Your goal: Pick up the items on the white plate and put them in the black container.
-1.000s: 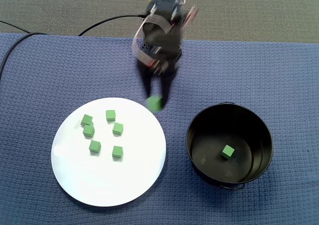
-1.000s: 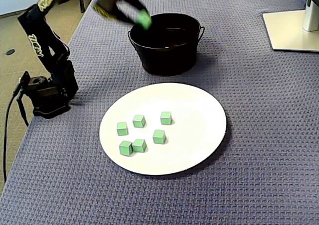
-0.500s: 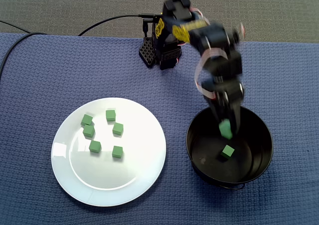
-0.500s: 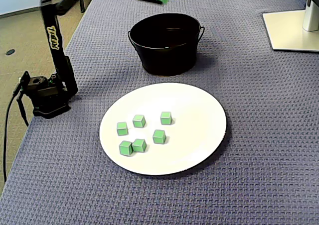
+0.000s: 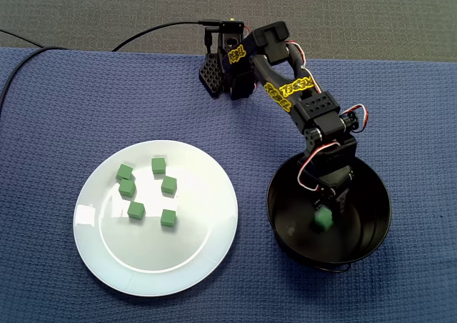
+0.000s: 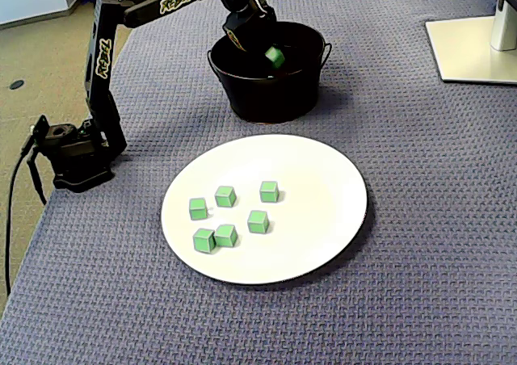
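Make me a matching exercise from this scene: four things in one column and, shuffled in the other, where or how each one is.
1 white round plate
2 black metal bucket
3 robot's hand
4 blue woven cloth

A lies under everything
B carries six green cubes
C has the black arm reaching into it
D beside one green cube at the bucket's mouth

Pairs: 1-B, 2-C, 3-D, 4-A
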Motion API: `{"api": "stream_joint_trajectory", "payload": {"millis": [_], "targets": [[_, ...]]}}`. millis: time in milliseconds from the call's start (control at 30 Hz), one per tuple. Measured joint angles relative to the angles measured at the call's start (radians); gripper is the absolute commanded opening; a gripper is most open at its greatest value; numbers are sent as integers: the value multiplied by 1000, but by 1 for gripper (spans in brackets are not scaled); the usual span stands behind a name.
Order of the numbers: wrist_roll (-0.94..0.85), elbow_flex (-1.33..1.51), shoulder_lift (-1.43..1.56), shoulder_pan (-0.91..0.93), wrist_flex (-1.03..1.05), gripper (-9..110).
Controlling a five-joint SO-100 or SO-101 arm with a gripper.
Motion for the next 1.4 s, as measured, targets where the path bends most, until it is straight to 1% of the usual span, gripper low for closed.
{"api": "stream_joint_trajectory", "payload": {"millis": [100, 233, 333, 467, 600, 700, 833, 1033, 1400], "targets": [[-18, -9, 12, 2, 63, 39], [-28, -21, 144, 75, 137, 35], [-28, -80, 284, 213, 184, 35], [-28, -198, 367, 474, 213, 35], [-17, -368, 293, 706, 282, 35], [-17, -457, 163, 799, 322, 35], [-12, -471, -14, 844, 370, 36], [18, -459, -216, 842, 391, 36], [25, -459, -416, 842, 399, 35]]}}
